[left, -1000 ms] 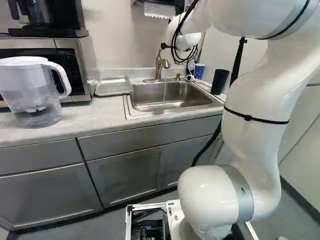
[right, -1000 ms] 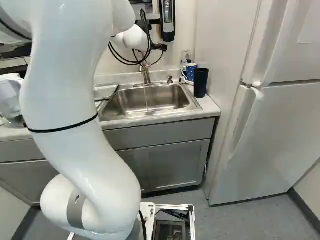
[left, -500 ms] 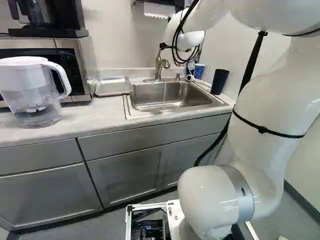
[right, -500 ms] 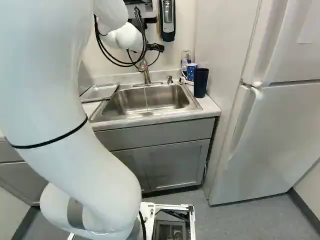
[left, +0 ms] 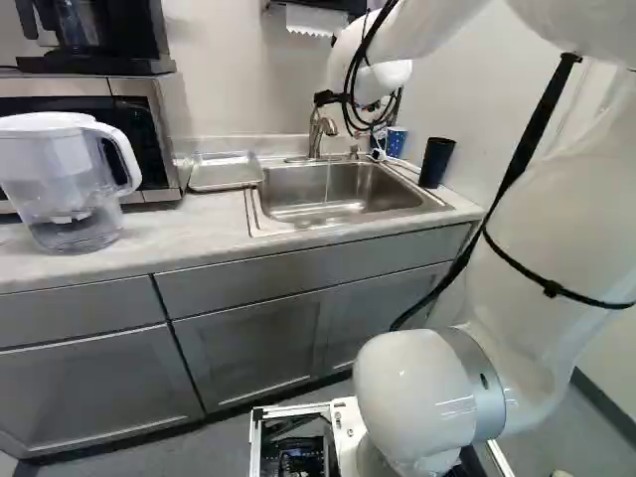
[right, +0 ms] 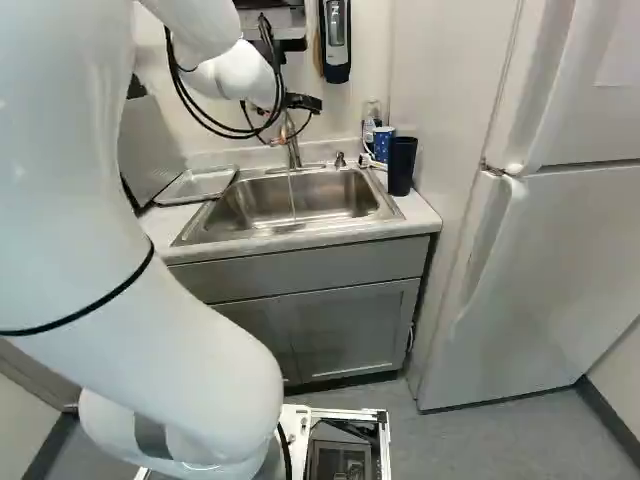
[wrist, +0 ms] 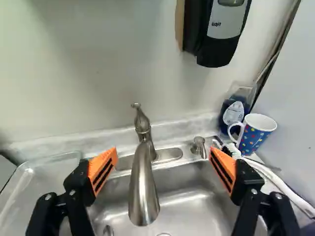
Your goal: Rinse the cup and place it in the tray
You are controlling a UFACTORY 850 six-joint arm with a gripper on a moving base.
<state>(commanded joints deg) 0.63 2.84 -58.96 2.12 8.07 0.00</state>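
White plastic tops the see-through pitcher (left: 62, 184) at the left of the left base view, standing on my surface (left: 154, 243). Just behind it is a microwave (left: 149, 124) in steel and black, with a black coffee maker (left: 94, 35) on top. Next comes the tray (left: 225, 174), a shallow metal one, lying flat between the microwave and the sink (left: 338, 192). At the back rim of the sink rises the faucet (left: 315, 129), and a thin stream of water (left: 327, 184) falls into the basin.

My tool (right: 278, 141) is up by the faucet, mostly behind the wrist in the base views. The wrist view shows this tool (wrist: 163, 152) open, its orange pads (wrist: 102, 168) well apart, touching nothing; the faucet's spout shows between them. Farther right on the wall hangs a black and grey soap dispenser (right: 336, 40).

Past the sink's far right corner are a bottle of blue liquid (wrist: 233, 114) and, just in front of it, the blue spotted cup (wrist: 254, 137), upright. Nearer me, beside the sink, stands a tall black cup (right: 401, 165), also upright; I cannot tell which cup is meant. My arm (left: 427, 393) fills the right of the left base view, and a white fridge (right: 560, 260) stands at the right of the other.
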